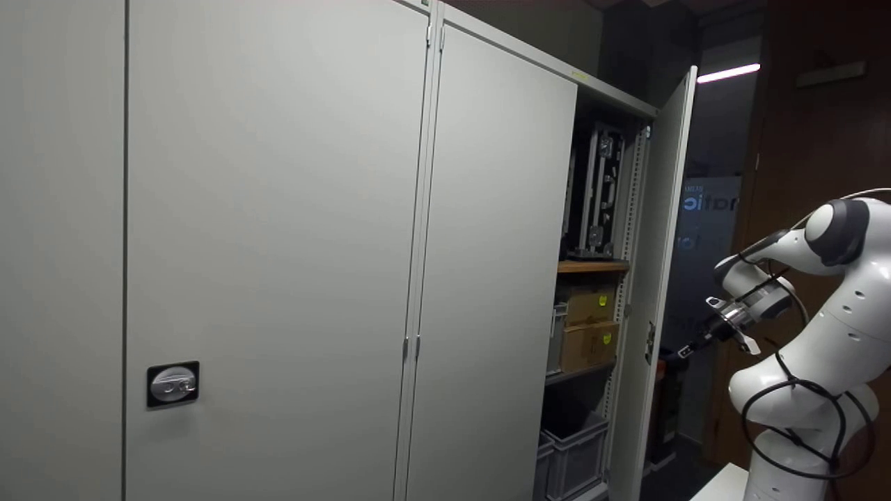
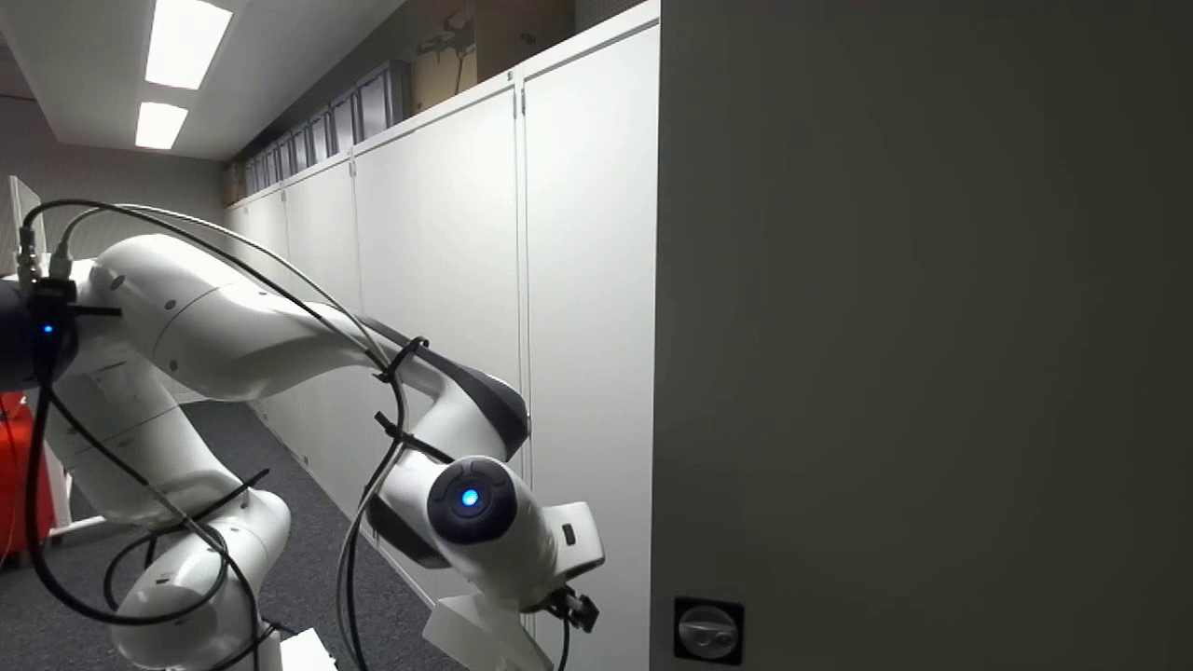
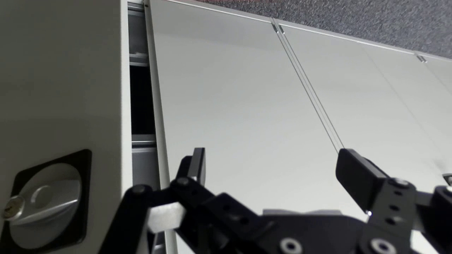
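Pale metal cabinets (image 1: 278, 209) line a grey-carpeted room; 1 door (image 1: 665, 229) stands swung out, showing cartons (image 1: 588, 348) and crates (image 1: 581, 456) on shelves (image 1: 592, 266) inside. The only arm's gripper (image 3: 273, 158) is spread wide, grasping nothing. In the wrist view, that door's round handle (image 3: 53, 204) lies towards 9 o'clock from it, apart; the door's long edge runs 12 to 6. In an exterior view, lettering (image 1: 694, 203) on glass shows only partly; yellow labels (image 1: 603, 300) are illegible.
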`<move>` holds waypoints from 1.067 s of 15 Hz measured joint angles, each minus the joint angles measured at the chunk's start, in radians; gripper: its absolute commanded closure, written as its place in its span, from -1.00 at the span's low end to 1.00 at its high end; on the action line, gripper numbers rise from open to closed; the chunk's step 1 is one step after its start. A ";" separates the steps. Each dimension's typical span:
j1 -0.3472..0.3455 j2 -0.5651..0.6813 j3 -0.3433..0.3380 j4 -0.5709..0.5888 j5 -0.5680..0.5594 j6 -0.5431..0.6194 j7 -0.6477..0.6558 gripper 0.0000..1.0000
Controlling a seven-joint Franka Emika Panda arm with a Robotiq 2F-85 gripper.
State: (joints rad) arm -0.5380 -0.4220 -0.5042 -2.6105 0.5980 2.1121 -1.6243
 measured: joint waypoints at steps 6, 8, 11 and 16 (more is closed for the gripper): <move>0.056 -0.093 0.076 -0.002 -0.171 0.000 0.148 -1.00; 0.080 -0.112 0.096 -0.002 -0.222 0.002 0.196 -1.00; 0.120 -0.129 0.123 -0.001 -0.285 0.005 0.266 -1.00; 0.196 -0.131 0.159 0.003 -0.330 0.026 0.372 -1.00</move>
State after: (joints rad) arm -0.3423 -0.5534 -0.3449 -2.6070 0.2682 2.1386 -1.2522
